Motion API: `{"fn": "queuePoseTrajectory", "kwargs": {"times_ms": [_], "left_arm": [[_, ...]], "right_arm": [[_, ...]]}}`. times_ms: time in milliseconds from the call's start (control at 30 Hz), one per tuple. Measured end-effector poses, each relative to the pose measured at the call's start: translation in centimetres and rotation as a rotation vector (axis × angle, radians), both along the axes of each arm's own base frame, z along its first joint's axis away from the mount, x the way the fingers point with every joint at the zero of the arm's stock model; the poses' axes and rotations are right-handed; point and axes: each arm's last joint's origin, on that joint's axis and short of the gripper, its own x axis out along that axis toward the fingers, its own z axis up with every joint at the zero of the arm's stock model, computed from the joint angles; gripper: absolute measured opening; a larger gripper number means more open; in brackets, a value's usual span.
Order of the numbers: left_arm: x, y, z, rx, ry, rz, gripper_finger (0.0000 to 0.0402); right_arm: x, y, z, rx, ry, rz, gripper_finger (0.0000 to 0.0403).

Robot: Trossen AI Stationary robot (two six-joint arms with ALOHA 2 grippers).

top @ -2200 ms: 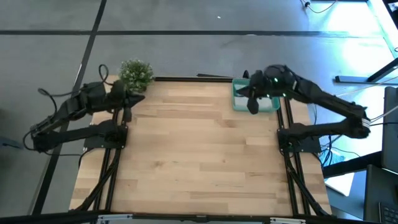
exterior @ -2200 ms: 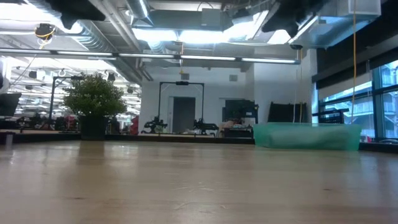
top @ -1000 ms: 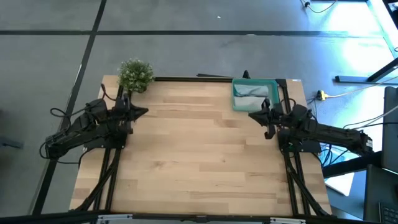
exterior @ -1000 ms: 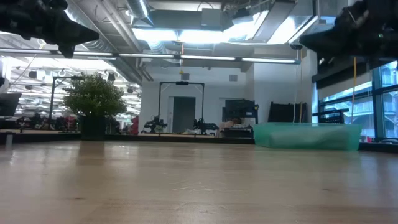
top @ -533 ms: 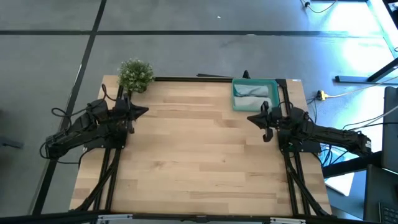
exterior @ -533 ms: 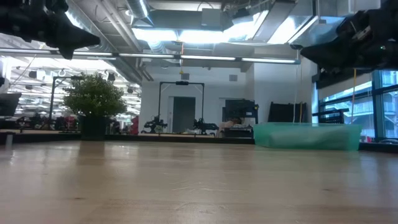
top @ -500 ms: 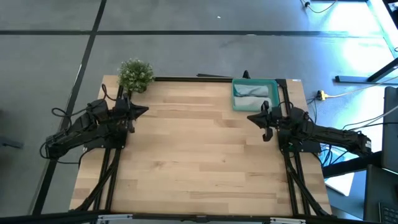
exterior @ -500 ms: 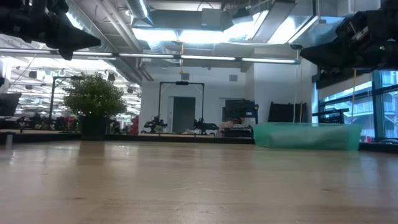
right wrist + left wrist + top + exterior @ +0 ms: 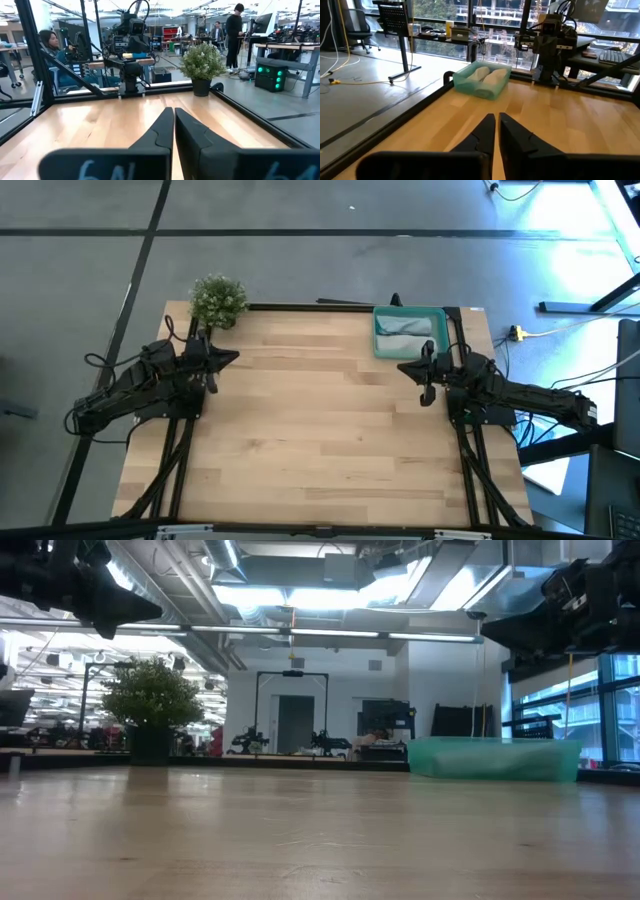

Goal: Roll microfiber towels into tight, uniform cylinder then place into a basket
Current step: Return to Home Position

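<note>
The teal-green basket point(image 9: 409, 332) stands at the table's far right and holds two rolled pale towels point(image 9: 487, 76) lying side by side. It also shows in the low view point(image 9: 493, 758). My left gripper point(image 9: 232, 358) is shut and empty above the table's left edge; its fingertips show nearly together in the left wrist view point(image 9: 497, 118). My right gripper point(image 9: 404, 369) is shut and empty above the table's right side, just nearer than the basket; its fingertips point(image 9: 173, 111) show together in the right wrist view.
A small green potted plant point(image 9: 218, 300) stands at the table's far left corner. The bare wooden tabletop point(image 9: 320, 420) lies between the two arms. People show in the room beyond the table point(image 9: 234, 30).
My right gripper has drawn back from above the basket toward the table's near right and come lower. My left gripper has come lower. Both have kept almost still in the last half second. The towels stay in the basket.
</note>
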Motion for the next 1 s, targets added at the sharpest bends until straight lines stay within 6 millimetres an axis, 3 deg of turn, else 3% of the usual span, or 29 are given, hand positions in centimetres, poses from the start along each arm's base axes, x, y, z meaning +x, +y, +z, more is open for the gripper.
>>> {"fn": "queuePoseTrajectory", "kwargs": {"times_ms": [367, 667, 1000], "left_arm": [[0.0, 0.0, 0.0, 0.002, 0.001, 0.0, 0.0001], [0.0, 0.0, 0.0, 0.002, 0.001, 0.001, 0.0022], [0.0, 0.0, 0.0, 0.004, -0.002, 0.001, 0.003]], "right_arm": [[-0.3, 0.1, 0.1, -0.006, -0.016, -0.001, 0.0019], [-1.9, 0.6, 1.5, -0.058, -0.176, 0.0, 0.0019], [-1.7, 0.6, 1.4, -0.056, -0.17, -0.001, 0.0019]]}}
